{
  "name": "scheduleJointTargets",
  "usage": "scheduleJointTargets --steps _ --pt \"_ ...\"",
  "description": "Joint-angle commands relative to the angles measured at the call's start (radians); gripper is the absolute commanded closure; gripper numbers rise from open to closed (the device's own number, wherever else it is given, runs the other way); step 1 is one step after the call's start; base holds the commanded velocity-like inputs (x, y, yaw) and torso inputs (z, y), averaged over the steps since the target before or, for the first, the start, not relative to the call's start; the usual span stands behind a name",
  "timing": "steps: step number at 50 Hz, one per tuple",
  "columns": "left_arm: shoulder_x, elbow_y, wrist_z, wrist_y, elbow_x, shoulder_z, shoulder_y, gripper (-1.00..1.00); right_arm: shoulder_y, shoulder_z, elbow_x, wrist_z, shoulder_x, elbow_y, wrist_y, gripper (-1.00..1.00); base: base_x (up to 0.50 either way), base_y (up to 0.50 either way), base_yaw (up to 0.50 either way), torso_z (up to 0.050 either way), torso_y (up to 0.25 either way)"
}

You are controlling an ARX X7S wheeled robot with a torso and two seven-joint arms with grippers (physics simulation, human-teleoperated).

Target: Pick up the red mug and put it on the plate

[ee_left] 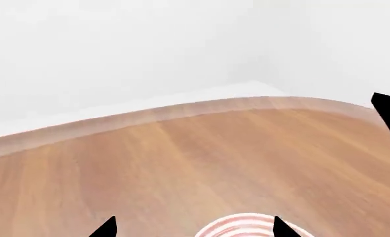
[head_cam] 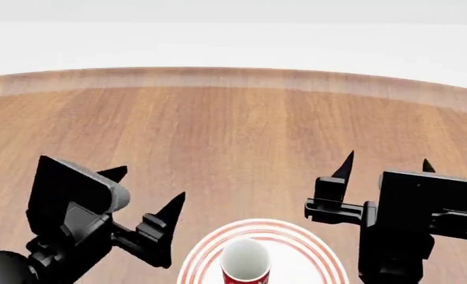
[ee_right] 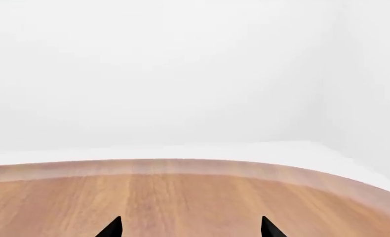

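Black and angular, the left gripper (head_cam: pixel 149 188) hangs over the table with its pointed fingers spread wide and nothing between them. The right gripper (head_cam: pixel 386 163) stands the same way, jaws well apart and empty, tips pointing off toward the far edge of the table. Between the two, a little nearer the robot than either set of fingertips, sits the plate (head_cam: pixel 301 244), white with red rings round its rim. The red mug (head_cam: pixel 245 263) stands upright on it, about in the middle, white inside showing. From the left wrist view a slice of the plate's (ee_left: pixel 244 226) ringed rim shows between that gripper's fingertips (ee_left: pixel 104 228). All around lies the wooden table (head_cam: pixel 233 130), its curved far edge meeting a pale floor.
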Motion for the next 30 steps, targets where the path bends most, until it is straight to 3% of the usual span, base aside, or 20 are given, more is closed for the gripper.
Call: scheduleJointTargets --steps 1,11,30 --pt "-0.021 0.086 -0.333 0.177 0.175 -0.078 0.094 -1.0 -0.01 -0.055 -0.025 -0.025 0.012 -0.09 -0.049 -1.0 0.0 0.0 0.0 0.0 0.0" --pt "-0.019 0.093 -0.401 0.196 0.193 -0.117 0.078 -1.0 0.014 -0.089 -0.048 -0.018 0.011 -0.144 -0.05 -1.0 0.0 0.0 0.0 0.0 0.0" --pt "-0.006 0.067 -0.416 0.204 0.213 -0.136 0.061 -1.0 0.023 -0.098 -0.039 -0.017 0.022 -0.197 -0.034 -1.0 0.0 0.0 0.0 0.0 0.0"
